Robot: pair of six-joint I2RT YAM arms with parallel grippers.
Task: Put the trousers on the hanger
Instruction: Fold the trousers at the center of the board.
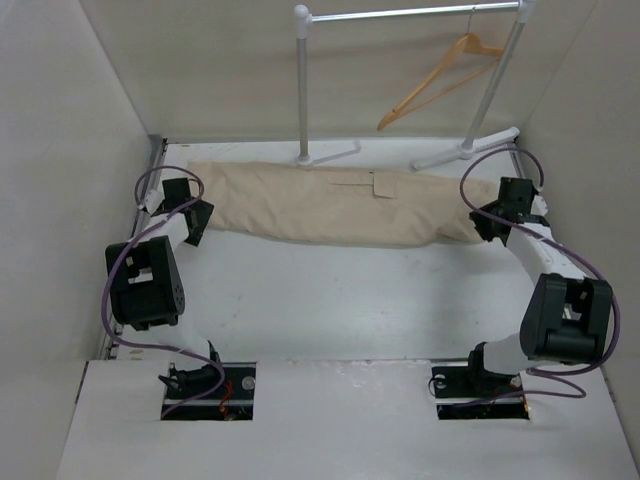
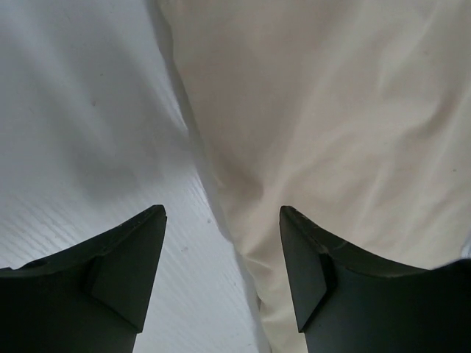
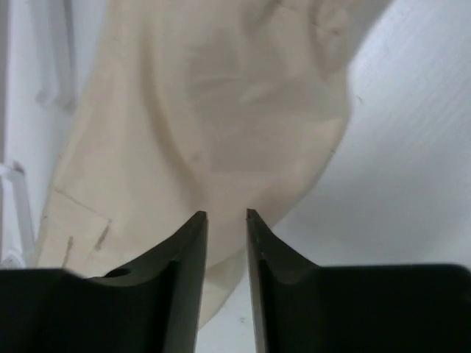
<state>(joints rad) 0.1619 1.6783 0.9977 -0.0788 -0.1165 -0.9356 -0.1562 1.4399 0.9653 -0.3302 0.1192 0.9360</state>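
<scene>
The beige trousers [image 1: 330, 205] lie flat and lengthwise across the far part of the white table [image 1: 330, 300], pocket flap [image 1: 383, 185] up. The wooden hanger [image 1: 440, 80] hangs tilted from the rack's top bar at the back right. My left gripper [image 1: 195, 215] is at the trousers' left end. In the left wrist view it [image 2: 221, 211] is partly open, with the cloth edge [image 2: 331, 110] between and beyond the fingertips. My right gripper [image 1: 480, 222] is at the right end. In the right wrist view it [image 3: 225, 214] shows a narrow gap with nothing pinched, just above the cloth [image 3: 221, 95].
The white metal rack [image 1: 303, 90] stands behind the trousers, its feet [image 1: 440, 158] on the table's far edge. White walls close in the left, right and back sides. Bare table lies between the trousers and the arm bases.
</scene>
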